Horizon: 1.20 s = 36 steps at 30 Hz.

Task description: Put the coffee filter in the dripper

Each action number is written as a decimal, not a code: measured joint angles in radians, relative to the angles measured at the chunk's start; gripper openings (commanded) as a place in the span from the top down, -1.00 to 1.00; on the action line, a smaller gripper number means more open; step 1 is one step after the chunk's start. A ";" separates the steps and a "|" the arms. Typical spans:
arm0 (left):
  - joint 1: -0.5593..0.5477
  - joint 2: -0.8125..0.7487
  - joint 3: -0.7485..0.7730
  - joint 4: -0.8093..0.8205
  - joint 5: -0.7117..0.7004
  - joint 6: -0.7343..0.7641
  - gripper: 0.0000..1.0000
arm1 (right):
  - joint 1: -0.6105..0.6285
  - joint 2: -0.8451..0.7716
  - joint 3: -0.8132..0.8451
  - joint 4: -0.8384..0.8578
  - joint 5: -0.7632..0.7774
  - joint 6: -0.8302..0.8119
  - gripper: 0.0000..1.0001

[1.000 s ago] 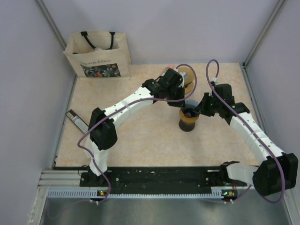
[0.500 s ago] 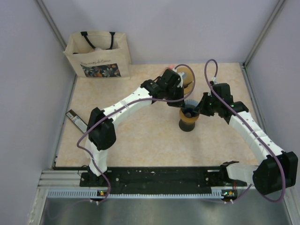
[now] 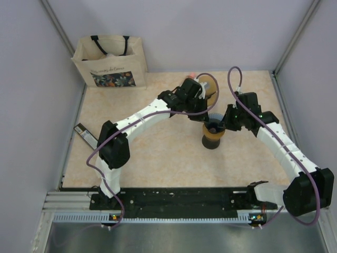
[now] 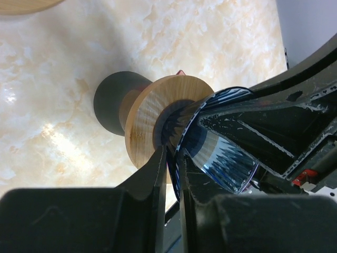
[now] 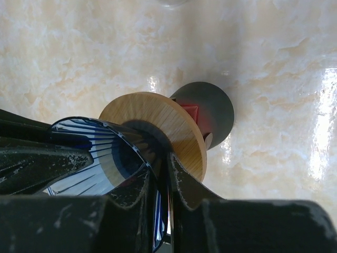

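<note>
While the dripper (image 3: 212,138) stands right of centre on the desk (image 3: 158,153), the left gripper (image 4: 172,154) and the right gripper (image 5: 159,164) each clamp its glass rim from opposite sides; a tan disc (image 3: 209,83) lies nearer the far edge.

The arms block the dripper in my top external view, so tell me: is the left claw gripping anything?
Observer: Yes, the left wrist view shows the left claw pinching the rim of the ribbed glass cone.
Operator: And the other one?
Observer: The right claw pinches the same rim from the other side.
Operator: Is the cone empty?
Observer: It looks so: the ribbed glass shows bare down to the wooden collar.
</note>
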 measured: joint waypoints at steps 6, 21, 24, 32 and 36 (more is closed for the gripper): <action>0.000 0.000 -0.007 0.000 0.036 0.000 0.57 | -0.001 0.002 0.023 -0.031 -0.001 -0.010 0.66; -0.035 0.000 -0.007 -0.026 0.116 0.020 -0.98 | -0.004 0.012 0.057 -0.066 0.000 -0.009 0.24; -0.039 -0.001 0.002 -0.043 0.119 0.031 -0.98 | -0.006 0.009 0.060 -0.067 0.004 -0.009 0.09; -0.039 -0.032 0.059 -0.085 0.069 0.068 -0.98 | -0.009 -0.021 0.074 -0.104 0.067 -0.011 -0.35; -0.039 -0.096 0.058 -0.085 0.011 0.081 -0.98 | -0.008 -0.049 0.099 -0.124 0.085 -0.014 -0.43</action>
